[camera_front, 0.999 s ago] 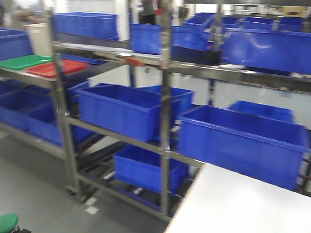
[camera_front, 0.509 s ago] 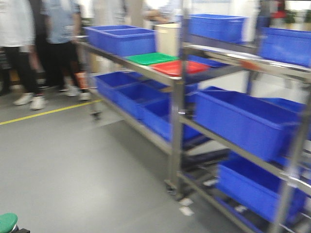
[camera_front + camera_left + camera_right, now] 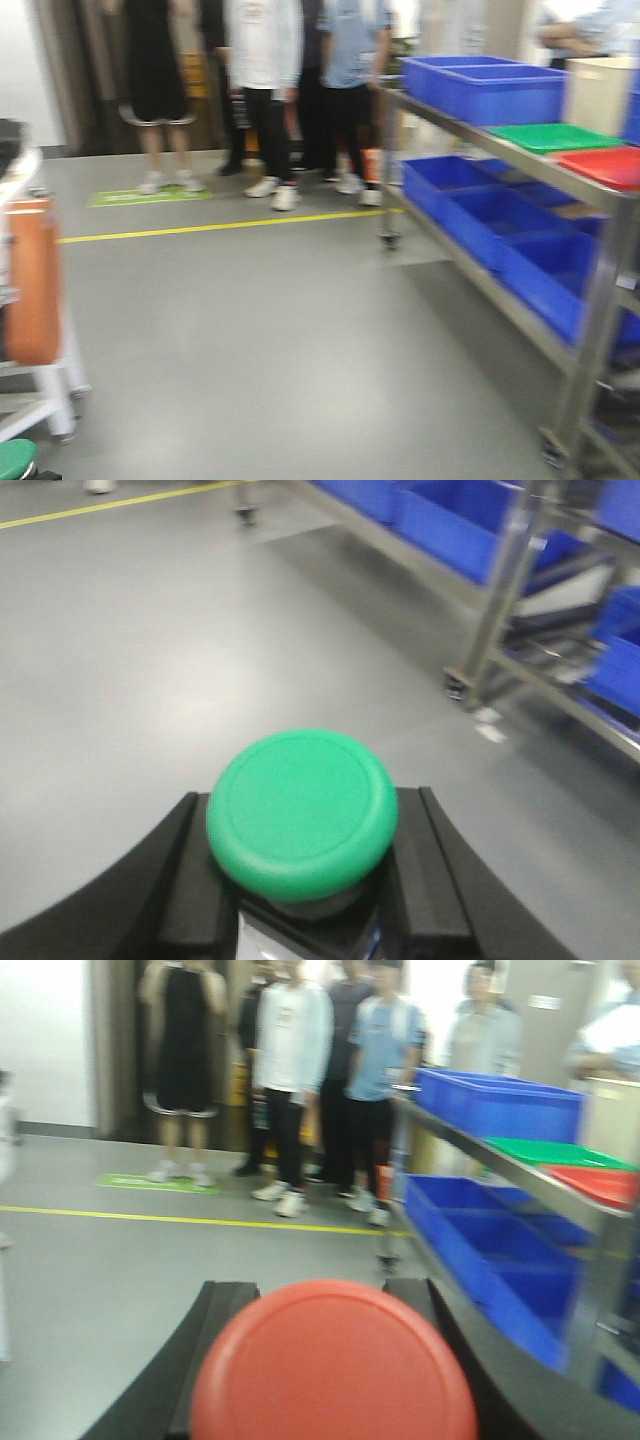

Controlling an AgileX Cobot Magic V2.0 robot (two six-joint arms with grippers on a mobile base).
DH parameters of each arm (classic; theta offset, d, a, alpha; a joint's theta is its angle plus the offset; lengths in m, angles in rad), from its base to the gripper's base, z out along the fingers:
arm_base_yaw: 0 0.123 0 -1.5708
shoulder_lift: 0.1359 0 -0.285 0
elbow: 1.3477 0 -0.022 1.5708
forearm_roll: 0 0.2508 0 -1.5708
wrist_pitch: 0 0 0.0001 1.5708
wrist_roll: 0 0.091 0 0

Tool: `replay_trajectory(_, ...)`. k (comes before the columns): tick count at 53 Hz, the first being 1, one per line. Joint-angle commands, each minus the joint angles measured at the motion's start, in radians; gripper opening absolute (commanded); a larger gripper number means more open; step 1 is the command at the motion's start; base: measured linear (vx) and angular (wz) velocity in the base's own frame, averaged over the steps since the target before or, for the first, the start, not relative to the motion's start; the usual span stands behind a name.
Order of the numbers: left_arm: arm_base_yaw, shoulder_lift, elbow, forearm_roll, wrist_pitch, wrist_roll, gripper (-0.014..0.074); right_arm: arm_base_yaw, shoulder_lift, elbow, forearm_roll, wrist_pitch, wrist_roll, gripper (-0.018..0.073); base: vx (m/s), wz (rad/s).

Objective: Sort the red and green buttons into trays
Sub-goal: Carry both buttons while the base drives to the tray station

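My left gripper (image 3: 300, 880) is shut on the green button (image 3: 302, 812), its domed cap facing the wrist camera above the grey floor. That same green cap (image 3: 15, 460) peeks in at the bottom left of the front view. In the right wrist view my right gripper (image 3: 330, 1360) is shut on the red button (image 3: 333, 1365), whose cap fills the lower frame. The green tray (image 3: 553, 136) and the red tray (image 3: 605, 165) lie side by side on the top shelf of a steel rack at the right; they show again as the green tray (image 3: 555, 1151) and the red tray (image 3: 600, 1181).
The steel rack (image 3: 600, 290) runs along the right with blue crates (image 3: 485, 85) on top and below. Several people (image 3: 265, 90) stand at the back. A yellow floor line (image 3: 220, 226) crosses the grey floor. An orange-and-white cart (image 3: 35, 300) stands at the left.
The front view has swung left: the rack and trays slid from the left and centre to the far right, and the people and open floor came into view. Both buttons stay held.
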Motion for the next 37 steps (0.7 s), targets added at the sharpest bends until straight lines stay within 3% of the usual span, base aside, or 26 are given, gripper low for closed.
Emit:
replay_trajectory(1,-0.006,-0.004,-0.029,-0.004,-0.08,-0.002,0.0,-0.001,0.004,-0.029,-0.007,-0.049,0.0,-0.001,0.25,0.75)
replay_trajectory(16,-0.006,-0.004,-0.029,-0.004,-0.077,-0.002,0.0,-0.001,0.004,-0.029,-0.007,-0.047,0.0,-0.001,0.3,0.52)
replay_trajectory(37,-0.006,-0.004,-0.029,-0.004,-0.077,-0.002,0.0,-0.001,0.004,-0.029,-0.007,-0.048,0.0,-0.001,0.44,0.0)
